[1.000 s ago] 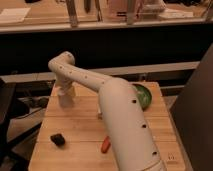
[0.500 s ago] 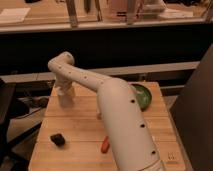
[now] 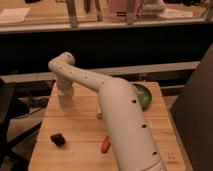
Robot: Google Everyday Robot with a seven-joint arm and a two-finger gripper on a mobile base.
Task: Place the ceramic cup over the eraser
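Note:
The ceramic cup (image 3: 65, 101) is a small white shape standing at the back left of the wooden table (image 3: 80, 159). My gripper (image 3: 65, 92) points down right on top of it, at the end of the white arm that reaches across from the lower right. The cup's upper part is hidden by the gripper. The eraser (image 3: 58, 139), a small black lump, lies near the front left of the table, well in front of the cup and apart from it.
An orange-red elongated object (image 3: 105, 144) lies near the front middle, beside the arm. A green round object (image 3: 143, 95) sits at the back right, partly behind the arm. A dark counter runs behind the table, and a dark chair stands at the left.

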